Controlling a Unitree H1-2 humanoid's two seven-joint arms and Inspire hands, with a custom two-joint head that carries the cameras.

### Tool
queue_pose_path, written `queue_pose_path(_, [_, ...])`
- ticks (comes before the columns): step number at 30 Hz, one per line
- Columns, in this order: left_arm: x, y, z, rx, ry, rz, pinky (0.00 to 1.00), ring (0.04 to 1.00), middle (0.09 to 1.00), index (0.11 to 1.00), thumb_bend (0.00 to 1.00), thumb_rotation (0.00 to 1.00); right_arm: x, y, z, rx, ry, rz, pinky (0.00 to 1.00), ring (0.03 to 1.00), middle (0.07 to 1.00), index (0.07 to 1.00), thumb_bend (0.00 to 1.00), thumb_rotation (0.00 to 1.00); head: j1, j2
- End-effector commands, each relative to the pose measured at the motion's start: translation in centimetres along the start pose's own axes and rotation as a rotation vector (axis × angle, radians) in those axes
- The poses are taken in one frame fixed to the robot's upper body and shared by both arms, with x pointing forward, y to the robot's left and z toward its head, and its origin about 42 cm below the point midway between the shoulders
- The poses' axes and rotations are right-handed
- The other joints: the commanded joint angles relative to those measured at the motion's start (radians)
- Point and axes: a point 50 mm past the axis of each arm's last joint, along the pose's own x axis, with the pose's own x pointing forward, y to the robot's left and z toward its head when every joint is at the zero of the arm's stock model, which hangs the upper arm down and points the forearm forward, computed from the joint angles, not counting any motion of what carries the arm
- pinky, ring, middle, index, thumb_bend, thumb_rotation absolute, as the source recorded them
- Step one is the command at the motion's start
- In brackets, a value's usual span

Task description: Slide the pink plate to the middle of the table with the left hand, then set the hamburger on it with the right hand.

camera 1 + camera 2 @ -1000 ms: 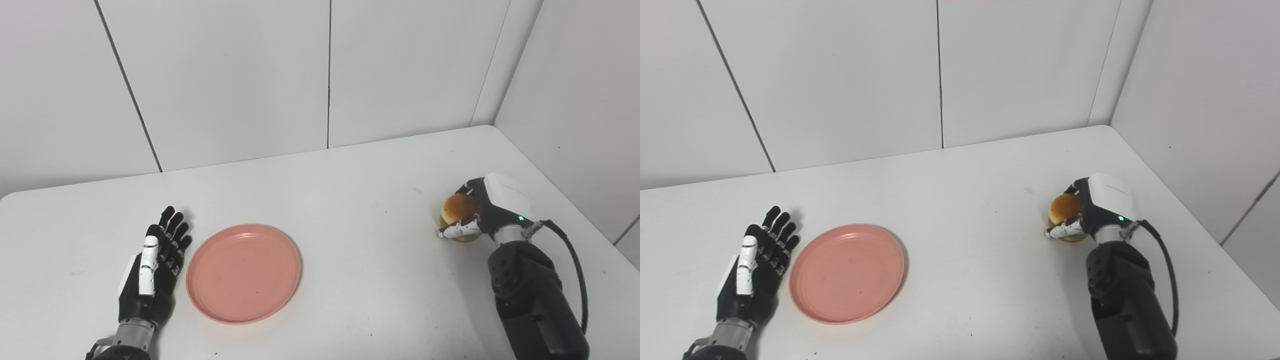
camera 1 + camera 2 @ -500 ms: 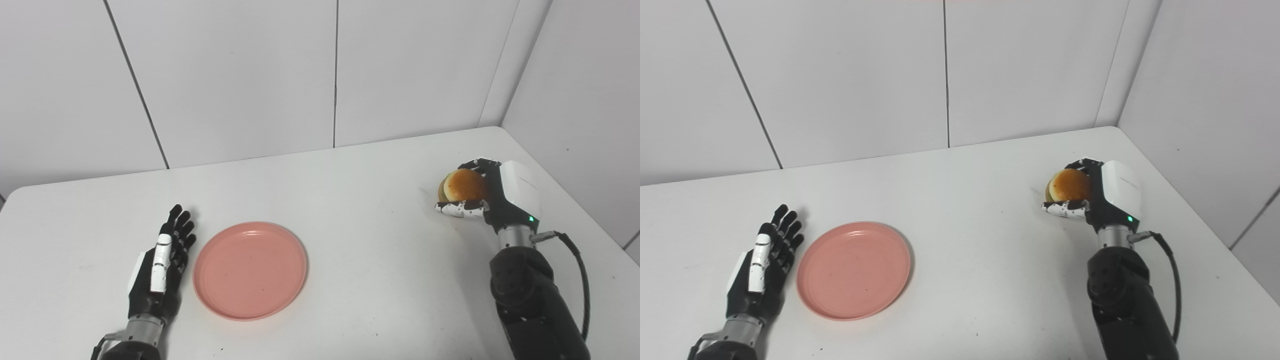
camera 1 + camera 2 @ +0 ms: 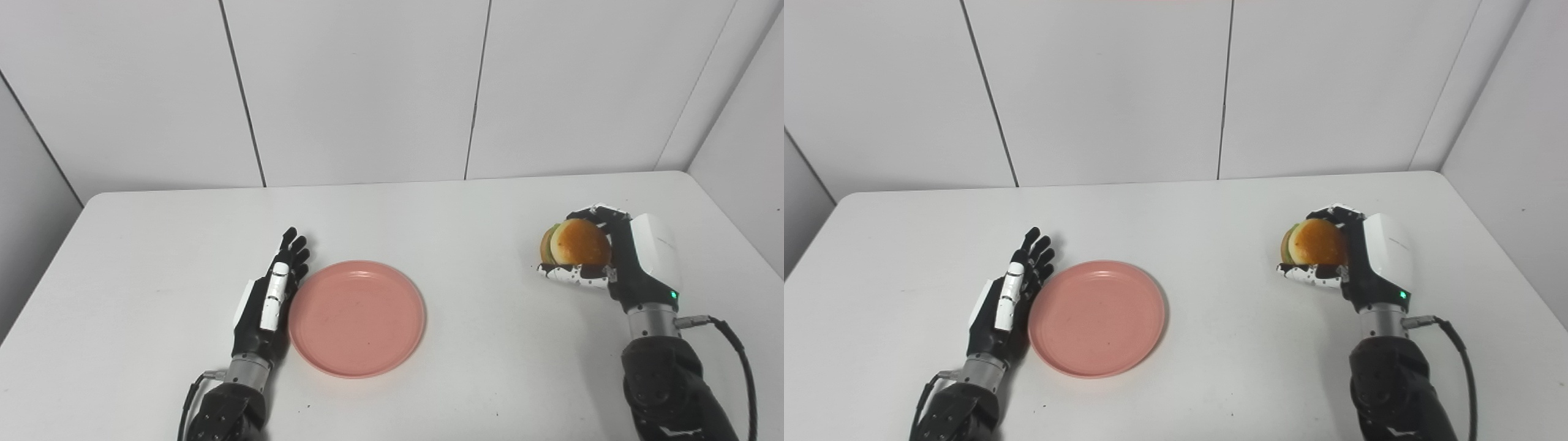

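The pink plate [image 3: 357, 317] lies flat on the white table [image 3: 478, 214], a little left of the middle. My left hand [image 3: 269, 303] stands on edge against the plate's left rim, fingers straight and together, holding nothing. My right hand [image 3: 618, 260] is shut on the hamburger [image 3: 576, 243] at the right of the table. The burger is tipped on its side, bun top facing me, and is lifted a little off the surface. Plate and burger are well apart.
White wall panels [image 3: 367, 86] run along the table's far edge and a side wall [image 3: 747, 122] closes the right. A black cable [image 3: 732, 343] trails from my right wrist. The table's left edge [image 3: 43, 269] is in view.
The camera has swung left, shifting the whole scene right. My right hand has lifted the hamburger off the table and turned it on its side. The left hand has stayed at the plate's rim.
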Motion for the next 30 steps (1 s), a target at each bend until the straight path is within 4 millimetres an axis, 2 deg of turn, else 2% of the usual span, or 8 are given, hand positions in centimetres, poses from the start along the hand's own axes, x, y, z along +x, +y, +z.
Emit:
queue_pose_path(1, [-2.9, -0.8, -3.8, -0.033, 0.107, 0.039, 0.99, 0.973, 0.978, 0.974, 0.58, 1.00, 0.7, -0.9, 2.2, 0.016, -0.137, -0.068, 0.11, 0.384, 0.494, 0.483, 0.51, 0.00, 0.002, 0.001])
queue_pose_path(4, [-2.9, -1.3, -3.9, -0.027, 0.103, 0.052, 0.98, 0.969, 0.975, 0.972, 0.59, 1.00, 0.3, -0.1, 2.8, 0.036, -0.183, -0.035, 0.13, 0.427, 0.426, 0.505, 0.51, 0.00, 0.019, -0.001])
queue_pose_path(9, [-2.7, -2.0, -3.8, -0.001, 0.094, 0.061, 0.95, 0.954, 0.963, 0.957, 0.56, 1.00, -0.4, 1.2, 3.5, 0.090, -0.254, 0.015, 0.22, 0.445, 0.445, 0.514, 0.51, 0.00, 0.037, -0.002])
queue_pose_path(11, [-2.7, -2.3, -3.8, 0.004, 0.093, 0.069, 0.94, 0.949, 0.958, 0.954, 0.56, 1.00, -0.8, 1.8, 4.0, 0.108, -0.297, 0.033, 0.25, 0.376, 0.466, 0.534, 0.51, 0.00, 0.044, -0.001])
queue_pose_path(15, [-2.8, -2.6, -3.8, 0.035, 0.094, 0.080, 0.92, 0.938, 0.948, 0.941, 0.58, 1.00, -1.5, 3.2, 5.5, 0.139, -0.355, 0.057, 0.28, 0.366, 0.484, 0.534, 0.51, 0.00, 0.054, 0.001])
queue_pose_path(17, [-2.8, -2.7, -3.8, 0.058, 0.096, 0.086, 0.91, 0.928, 0.939, 0.932, 0.59, 1.00, -1.6, 3.6, 6.2, 0.163, -0.378, 0.063, 0.23, 0.429, 0.450, 0.521, 0.51, 0.00, 0.057, 0.002])
queue_pose_path(22, [-3.0, -2.9, -3.9, 0.083, 0.093, 0.091, 0.89, 0.912, 0.922, 0.916, 0.59, 1.00, -1.3, 5.8, 9.2, 0.211, -0.447, 0.105, 0.39, 0.421, 0.481, 0.522, 0.51, 0.00, 0.059, 0.008])
queue_pose_path(30, [-2.9, -2.7, -3.8, 0.067, 0.092, 0.099, 0.91, 0.928, 0.941, 0.934, 0.59, 1.00, -0.6, 8.4, 12.4, 0.235, -0.473, 0.193, 0.28, 0.371, 0.458, 0.536, 0.51, 0.00, 0.063, 0.016])
